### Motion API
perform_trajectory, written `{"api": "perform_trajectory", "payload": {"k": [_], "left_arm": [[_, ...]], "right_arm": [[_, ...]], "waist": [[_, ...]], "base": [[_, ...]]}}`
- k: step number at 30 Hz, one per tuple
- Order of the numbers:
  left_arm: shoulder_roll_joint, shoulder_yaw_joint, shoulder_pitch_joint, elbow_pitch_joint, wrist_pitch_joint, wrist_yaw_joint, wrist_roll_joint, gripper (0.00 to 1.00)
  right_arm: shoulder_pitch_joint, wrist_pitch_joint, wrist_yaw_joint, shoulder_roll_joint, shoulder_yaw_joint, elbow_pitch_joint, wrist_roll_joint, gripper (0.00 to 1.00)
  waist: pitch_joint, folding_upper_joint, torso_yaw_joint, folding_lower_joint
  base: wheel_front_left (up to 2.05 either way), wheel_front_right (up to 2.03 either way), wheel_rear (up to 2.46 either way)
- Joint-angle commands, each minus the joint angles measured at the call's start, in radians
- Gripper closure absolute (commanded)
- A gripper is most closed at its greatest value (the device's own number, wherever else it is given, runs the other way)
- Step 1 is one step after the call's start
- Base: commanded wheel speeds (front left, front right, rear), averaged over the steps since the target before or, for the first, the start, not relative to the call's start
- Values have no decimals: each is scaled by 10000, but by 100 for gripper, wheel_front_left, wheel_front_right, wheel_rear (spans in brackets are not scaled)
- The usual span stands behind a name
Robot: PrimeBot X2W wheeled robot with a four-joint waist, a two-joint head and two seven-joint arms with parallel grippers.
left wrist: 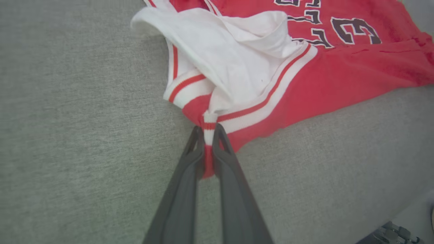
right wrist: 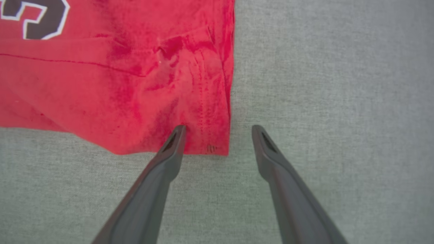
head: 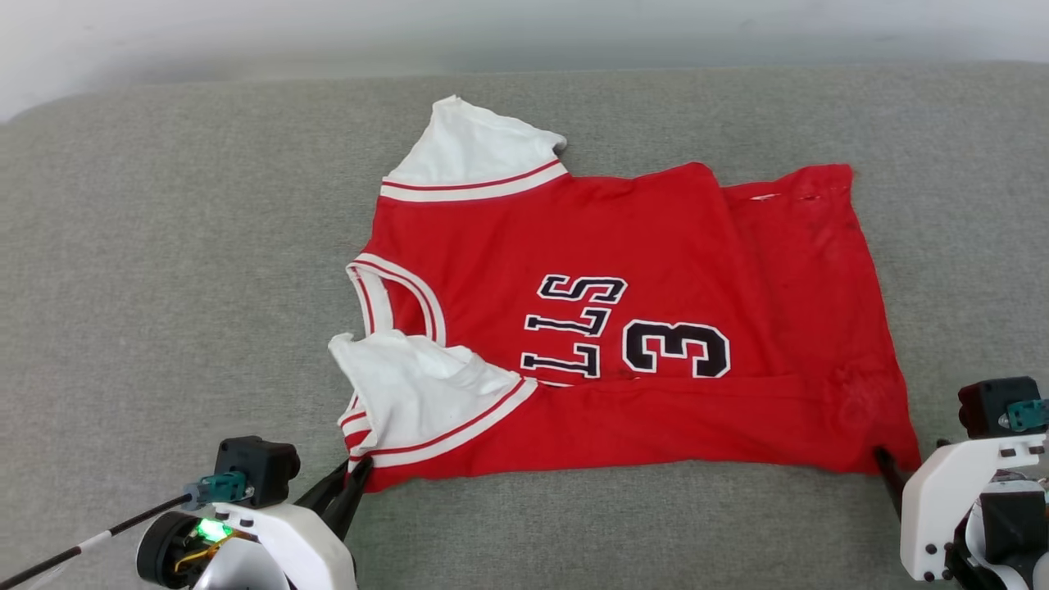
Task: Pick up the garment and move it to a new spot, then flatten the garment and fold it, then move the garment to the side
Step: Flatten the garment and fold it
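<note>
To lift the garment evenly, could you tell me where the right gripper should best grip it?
Probably the near hem corner of the garment, approached from the near edge: it lies flat, and the open right gripper straddles its side edge.

Some plain indoor room, what kind I can't tell: a broad grey woven-fabric surface [head: 164, 246] (rounded at its far-left corner) runs back to a bare pale wall [head: 524, 24].

white wrist shells [head: 951, 500], dark fingers [right wrist: 159, 183], green light [head: 211, 530]
</note>
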Motion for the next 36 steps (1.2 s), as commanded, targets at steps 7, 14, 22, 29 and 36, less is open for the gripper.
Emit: {"api": "perform_trajectory", "payload": {"k": [7,14,22,29,36], "left_arm": [[215,46,-52,-732,-45,98,167,100],[285,-70,-165,-645,127,174,312,100],[685,-295,42,-430,476,-56,334,100],[1214,-346,764,-632,608,129,238,100],[1400,-414,1676,-999,737,368,-236,100]], "right_arm": [[-330,-3,-4,261,-235,863,27,0],[-309,99,11,698,-74,1851,270,75],[-120,-238,-4,620,-400,1757,307,100],[508,55,-5,355,-649,349,811,100],[1518,930,-7,255,-846,-859,1126,100]], "waist": [[338,0,344,1],[563,0,496,1],[205,0,423,1],[-390,0,109,1],[-659,0,-137,1]], "base": [[0,0,0],[0,0,0],[0,0,0],[0,0,0],[0,0,0]]}}
